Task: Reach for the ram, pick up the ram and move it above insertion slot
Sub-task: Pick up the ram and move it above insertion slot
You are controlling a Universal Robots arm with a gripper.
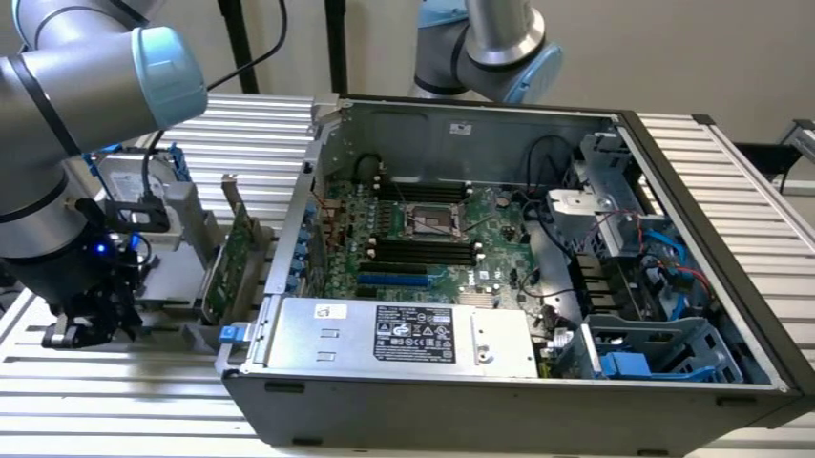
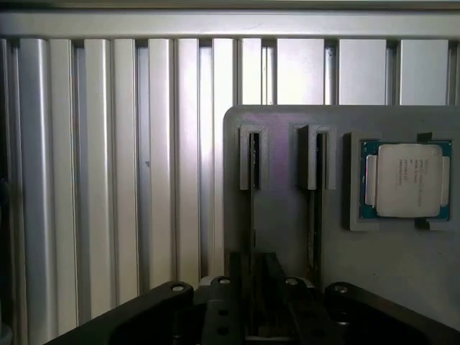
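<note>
Fingers (image 2: 226, 309) spread, unclamped; the ram (image 2: 252, 208) runs into the gap between them. Wrist view: ram edge-on, a thin dark strip upright in the grey holder (image 2: 280, 215). Exterior view: gripper (image 1: 90, 329) low, left of the open computer case (image 1: 510, 396).

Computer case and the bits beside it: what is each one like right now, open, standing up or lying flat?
computer case: open, side cover off
ram: standing on edge in the gray holder, not lifted
processor chip: lying flat in its pocket in the holder
expansion card: standing upright outside the case
gripper: low over the holder, nearest the ram
</note>
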